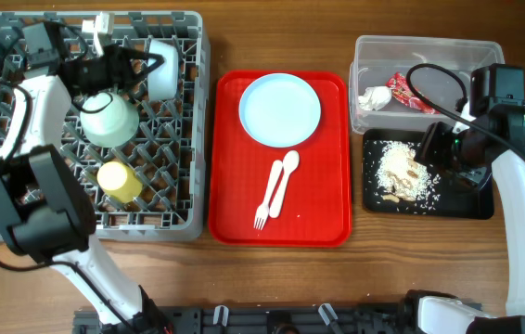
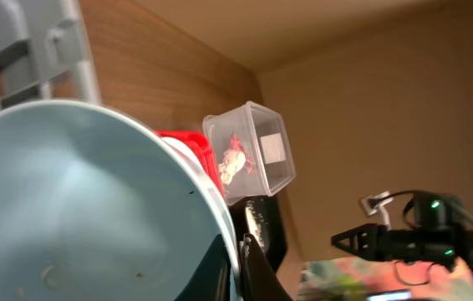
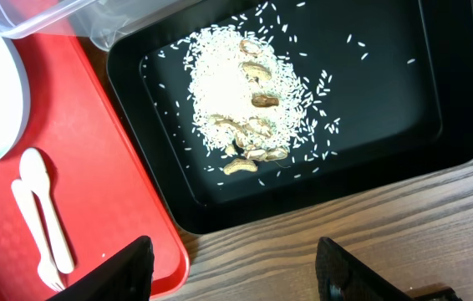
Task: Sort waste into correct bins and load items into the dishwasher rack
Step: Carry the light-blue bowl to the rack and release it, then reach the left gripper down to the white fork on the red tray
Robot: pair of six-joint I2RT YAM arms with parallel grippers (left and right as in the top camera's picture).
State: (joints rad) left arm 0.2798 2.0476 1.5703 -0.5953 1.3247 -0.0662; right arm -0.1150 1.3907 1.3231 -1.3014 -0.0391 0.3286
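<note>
The grey dishwasher rack (image 1: 21,218) stands at the left and holds an upturned pale green bowl (image 1: 108,117) and a yellow cup (image 1: 119,182). My left gripper (image 1: 138,65) is over the rack's far part, shut on the rim of the light blue bowl (image 1: 162,69); the bowl fills the left wrist view (image 2: 78,209) with the jaws (image 2: 241,261) on its edge. The light blue plate (image 1: 279,109), fork (image 1: 268,199) and spoon (image 1: 286,176) lie on the red tray (image 1: 235,213). My right gripper (image 3: 236,276) is open and empty, above the black tray (image 1: 467,199) of food scraps (image 1: 402,172).
The clear tub (image 1: 425,51) at the back right holds the red-and-white wrapper (image 1: 411,93) and the white napkin (image 1: 374,97). In the right wrist view the black tray (image 3: 404,100) lies beside the red tray (image 3: 111,167), with bare wood table (image 3: 370,217) in front.
</note>
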